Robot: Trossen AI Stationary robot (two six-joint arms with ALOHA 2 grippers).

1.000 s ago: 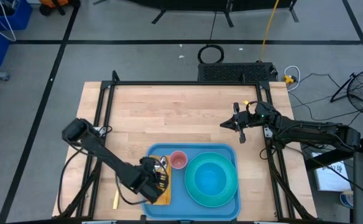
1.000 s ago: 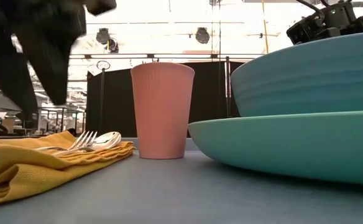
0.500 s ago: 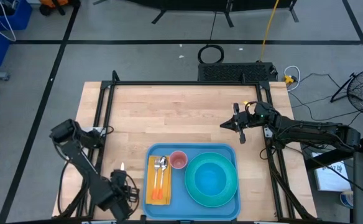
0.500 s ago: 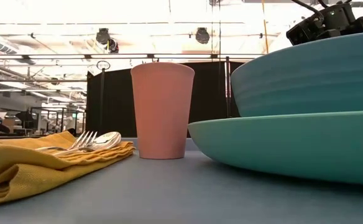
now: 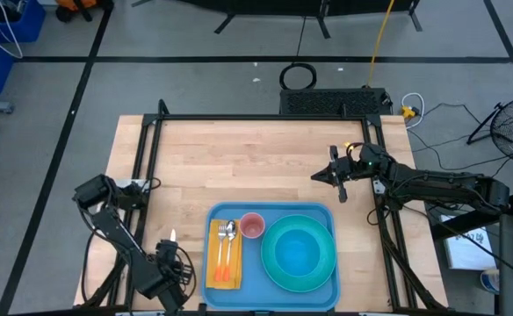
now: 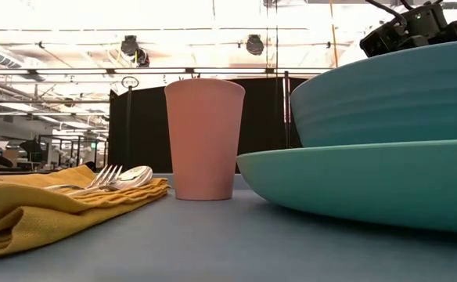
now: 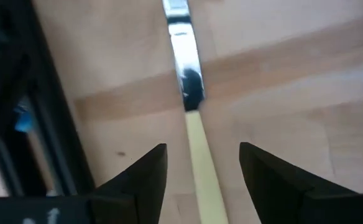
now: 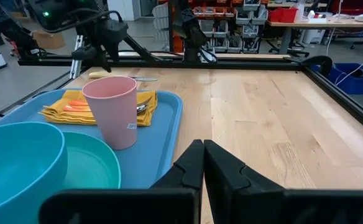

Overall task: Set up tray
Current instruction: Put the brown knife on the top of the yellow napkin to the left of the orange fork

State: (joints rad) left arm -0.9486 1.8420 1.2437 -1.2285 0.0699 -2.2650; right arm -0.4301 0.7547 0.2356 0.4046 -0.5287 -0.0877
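Now left gripper (image 7: 203, 171) jaws straddle the knife (image 7: 191, 106), parted.

A grey floor (image 5: 195, 88) crossed by dark taped lines surrounds a light wooden table (image 5: 248, 158) edged by a black metal frame (image 5: 256, 117), seen from above. A yellow cable (image 5: 379, 35) runs down the upper right of the high view toward a black mat (image 5: 335, 101), with a coiled black cable (image 5: 298, 76) just beside it. A blue bin (image 5: 10, 26) sits at upper left. At table height, black partition panels (image 6: 146, 133) stand under bright ceiling lights (image 6: 213, 16) and round fixtures (image 6: 254, 44). Farther off, workbenches (image 8: 318, 25) and red storage bins (image 8: 287, 14) fill a workshop.
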